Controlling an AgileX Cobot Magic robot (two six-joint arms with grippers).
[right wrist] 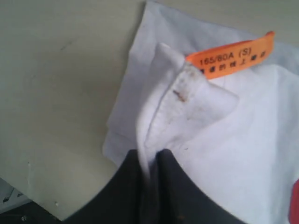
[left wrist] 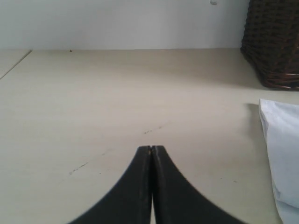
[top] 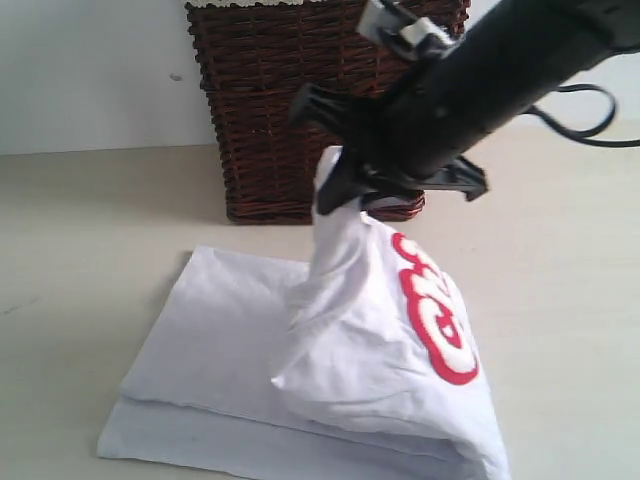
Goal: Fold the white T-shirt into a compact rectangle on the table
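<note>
White T-shirt (top: 220, 320) sits on the counter (top: 80, 250) just in front of the wicker basket (top: 260, 110). Most of it lies flat in stacked layers, w/ one end pulled up off the pile.

Right end effector (right wrist: 150, 161) is clamped on that raised end, pinching the ribbed collar seam next to the orange size tag (right wrist: 233, 56). Left end effector (left wrist: 152, 149) has its jaws pressed together w/ nothing in them. It is well above bare counter, and the shirt edge is off to one side, not touching.

Handling: prob. very light, thin and limp, w/ no stiffness at all. The cloth hangs from the pinch in a cone and bunches. It isn't fragile, but a one-point hold lets the rest sag and twist. Best hold looks like the collar seam or a hem, where doubled fabric gives more bite. A 2nd hold on a free corner would keep the edge straight.

Orientation: collar end points up toward the pinch. The lifted part's long axis runs steeply from the counter to the collar. The red-outlined lettering (top: 435, 310) faces the exterior view's right. Can't tell the flat part's long axis, since its near edge is cut off.
</note>
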